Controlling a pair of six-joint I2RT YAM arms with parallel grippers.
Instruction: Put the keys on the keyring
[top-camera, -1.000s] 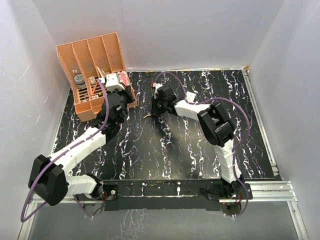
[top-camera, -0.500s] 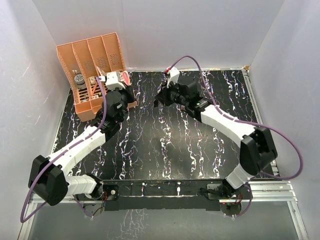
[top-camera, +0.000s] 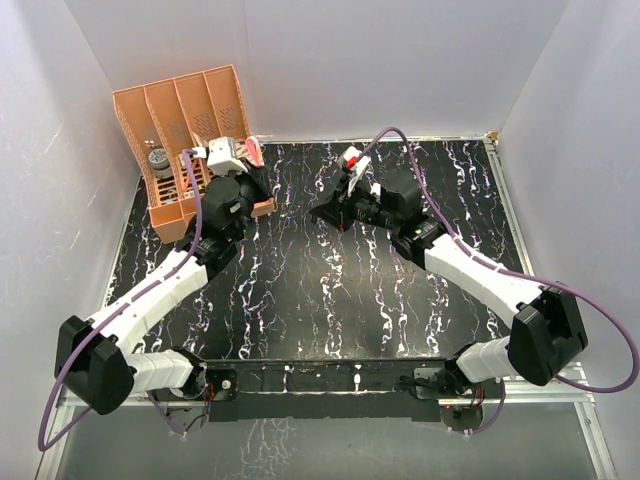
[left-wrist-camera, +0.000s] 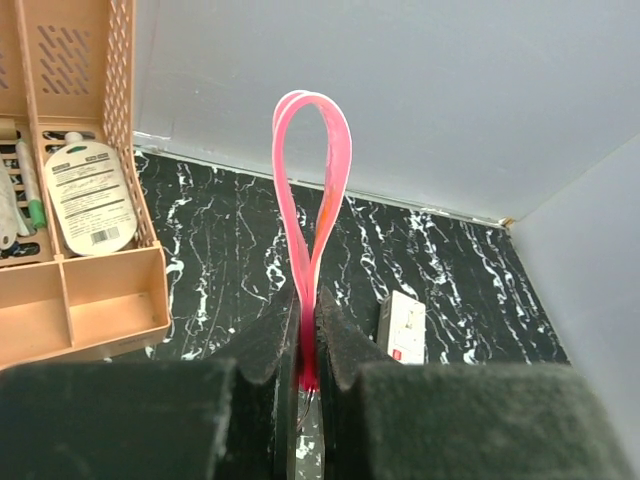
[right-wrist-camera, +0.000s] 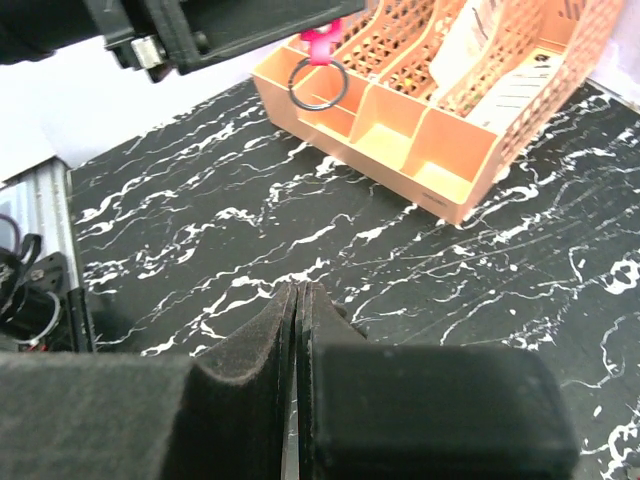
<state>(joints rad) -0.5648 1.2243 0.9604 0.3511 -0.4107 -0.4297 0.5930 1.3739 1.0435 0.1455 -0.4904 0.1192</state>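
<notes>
My left gripper (left-wrist-camera: 310, 300) is shut on the keyring. Its magenta-pink strap (left-wrist-camera: 312, 180) loops up out of the jaws. In the right wrist view the small round ring (right-wrist-camera: 318, 82) hangs free under the left gripper, in front of the organizer. From above, that gripper (top-camera: 240, 158) is raised beside the organizer with the strap (top-camera: 255, 152) at its tip. My right gripper (top-camera: 322, 212) points left toward it, held above the mat. Its jaws (right-wrist-camera: 297, 288) are shut on a thin pale edge in the seam, the keys seen edge-on.
A tan slotted organizer (top-camera: 240, 105) stands at the back left with a bottle and pens in its bins (left-wrist-camera: 120, 290). A small white rectangular box (left-wrist-camera: 402, 325) with a red mark shows right of the left fingers. White walls close in the black marbled mat (top-camera: 330, 300).
My right arm has lifted off the mat's middle and stretched out, turning its gripper to face the left one. The left gripper, still holding the strap, rose slightly.
</notes>
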